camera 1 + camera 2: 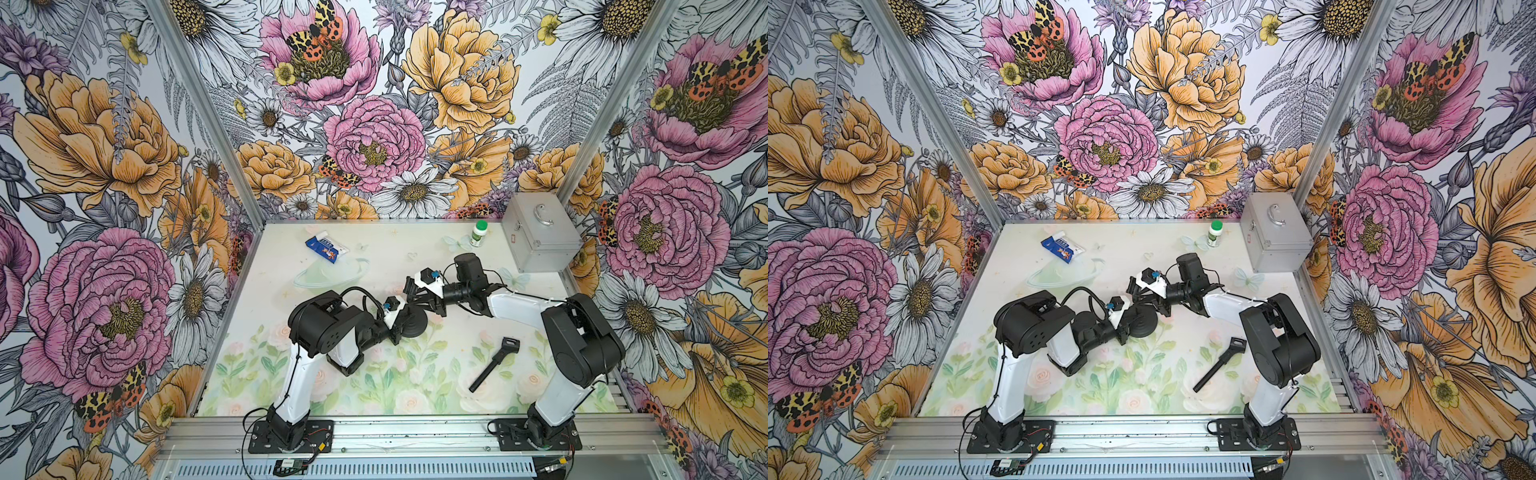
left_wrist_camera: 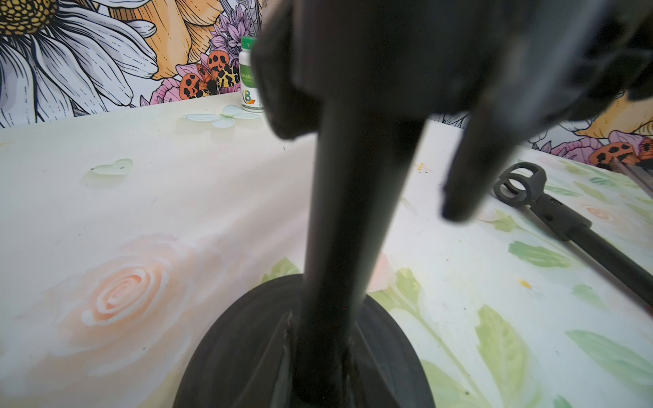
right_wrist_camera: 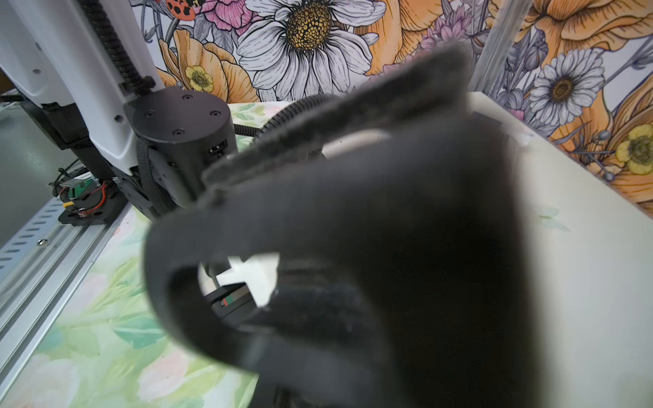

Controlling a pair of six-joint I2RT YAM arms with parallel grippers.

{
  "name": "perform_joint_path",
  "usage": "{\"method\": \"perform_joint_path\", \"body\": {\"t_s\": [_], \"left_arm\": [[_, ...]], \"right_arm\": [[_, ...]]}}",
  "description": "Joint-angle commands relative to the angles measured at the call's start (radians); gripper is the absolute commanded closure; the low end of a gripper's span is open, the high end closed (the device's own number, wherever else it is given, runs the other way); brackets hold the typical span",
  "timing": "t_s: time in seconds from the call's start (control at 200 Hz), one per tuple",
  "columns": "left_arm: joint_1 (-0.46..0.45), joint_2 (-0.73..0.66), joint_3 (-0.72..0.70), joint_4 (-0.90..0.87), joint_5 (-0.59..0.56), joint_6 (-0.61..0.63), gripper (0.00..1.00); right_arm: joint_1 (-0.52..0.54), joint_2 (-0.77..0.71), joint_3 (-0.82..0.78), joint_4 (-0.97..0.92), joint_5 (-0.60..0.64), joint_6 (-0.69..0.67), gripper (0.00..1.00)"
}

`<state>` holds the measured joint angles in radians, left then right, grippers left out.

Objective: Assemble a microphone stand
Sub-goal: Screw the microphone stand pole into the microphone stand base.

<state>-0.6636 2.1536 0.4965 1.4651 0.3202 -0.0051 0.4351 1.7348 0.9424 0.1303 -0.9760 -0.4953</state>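
Black round base (image 1: 414, 325) stood mid-bench (image 1: 395, 245) with its post (image 2: 353, 212) upright, the left gripper (image 1: 398, 331) with jaws clamped low on it and the right gripper (image 1: 410, 291) with jaws closed at its top, while the clip-topped rod (image 1: 494, 365) lay unattached, near right.

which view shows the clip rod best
Both top views: the clip rod lies whole, unobstructed. The left wrist view shows its clip end close but cuts off the shaft; the right wrist view misses it.
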Motion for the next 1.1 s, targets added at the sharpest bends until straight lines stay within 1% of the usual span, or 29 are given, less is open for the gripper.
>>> {"method": "perform_joint_path", "body": {"t_s": [0.0,0.02,0.07,0.115,0.12,0.155,0.18,0.22,0.26,0.285,0.325,0.37,0.43,0.49,0.53,0.555,0.575,0.655,0.675,0.715,0.791,0.856,0.991,1.096], "left_arm": [[-0.004,0.032,-0.029,-0.054,-0.027,-0.021,0.76],[-0.004,0.031,-0.028,-0.053,-0.027,-0.021,0.75],[-0.004,0.031,-0.027,-0.053,-0.026,-0.024,0.76],[-0.004,0.031,-0.027,-0.052,-0.026,-0.024,0.76],[-0.004,0.031,-0.027,-0.052,-0.026,-0.024,0.76],[-0.004,0.032,-0.027,-0.054,-0.026,-0.023,0.76],[-0.004,0.032,-0.027,-0.053,-0.026,-0.024,0.76],[-0.004,0.032,-0.025,-0.053,-0.026,-0.024,0.76],[-0.003,0.032,-0.025,-0.054,-0.027,-0.024,0.76],[-0.004,0.031,-0.025,-0.054,-0.03,-0.025,0.76],[-0.002,0.025,-0.027,-0.054,-0.03,-0.027,0.76],[-0.002,0.021,-0.027,-0.053,-0.029,-0.025,0.76],[-0.002,0.021,-0.029,-0.053,-0.028,-0.02,0.76],[-0.002,0.021,-0.029,-0.053,-0.025,-0.01,0.76],[-0.003,0.021,-0.03,-0.053,-0.024,-0.006,0.76],[-0.004,0.023,-0.03,-0.054,-0.024,-0.006,0.76],[-0.004,0.023,-0.031,-0.054,-0.023,-0.005,0.76],[-0.005,0.026,-0.033,-0.054,-0.024,-0.003,0.76],[-0.005,0.026,-0.034,-0.052,-0.022,-0.001,0.76],[-0.005,0.027,-0.033,-0.054,-0.022,0.0,0.76],[-0.005,0.033,-0.029,-0.053,-0.02,0.001,0.76],[-0.005,0.037,-0.027,-0.053,-0.021,0.001,0.76],[-0.008,0.04,-0.03,-0.054,-0.022,0.004,0.76],[-0.01,0.039,-0.028,-0.053,-0.02,0.005,0.76]], "right_arm": [[0.009,-0.016,-0.029,0.02,0.136,0.05,0.98],[0.014,-0.021,-0.046,0.054,0.181,0.087,1.0],[0.03,-0.038,-0.094,0.157,0.299,0.199,1.0],[0.049,-0.053,-0.152,0.28,0.459,0.344,1.0],[0.049,-0.053,-0.152,0.28,0.459,0.344,1.0],[0.075,-0.066,-0.222,0.401,0.598,0.471,1.0],[0.095,-0.072,-0.264,0.465,0.701,0.542,1.0],[0.145,-0.081,-0.33,0.546,0.899,0.633,1.0],[0.203,-0.083,-0.382,0.609,1.03,0.67,1.0],[0.238,-0.084,-0.398,0.629,1.08,0.669,1.0],[0.268,-0.093,-0.405,0.615,1.113,0.644,1.0],[0.277,-0.11,-0.395,0.569,1.122,0.623,1.0],[0.276,-0.132,-0.374,0.508,1.082,0.575,1.0],[0.267,-0.146,-0.359,0.459,0.963,0.493,1.0],[0.255,-0.16,-0.349,0.423,0.873,0.435,0.9],[0.245,-0.167,-0.349,0.413,0.811,0.401,0.8],[0.236,-0.172,-0.346,0.404,0.751,0.375,0.75],[0.176,-0.197,-0.34,0.351,0.512,0.285,0.62],[0.156,-0.198,-0.337,0.336,0.436,0.264,0.6],[0.117,-0.195,-0.32,0.289,0.292,0.208,0.6],[0.065,-0.175,-0.287,0.236,0.161,0.161,0.59],[0.035,-0.149,-0.252,0.19,0.103,0.129,0.59],[0.003,-0.093,-0.181,0.168,0.012,0.103,0.58],[-0.007,-0.055,-0.118,0.146,-0.026,0.095,0.57]]}}
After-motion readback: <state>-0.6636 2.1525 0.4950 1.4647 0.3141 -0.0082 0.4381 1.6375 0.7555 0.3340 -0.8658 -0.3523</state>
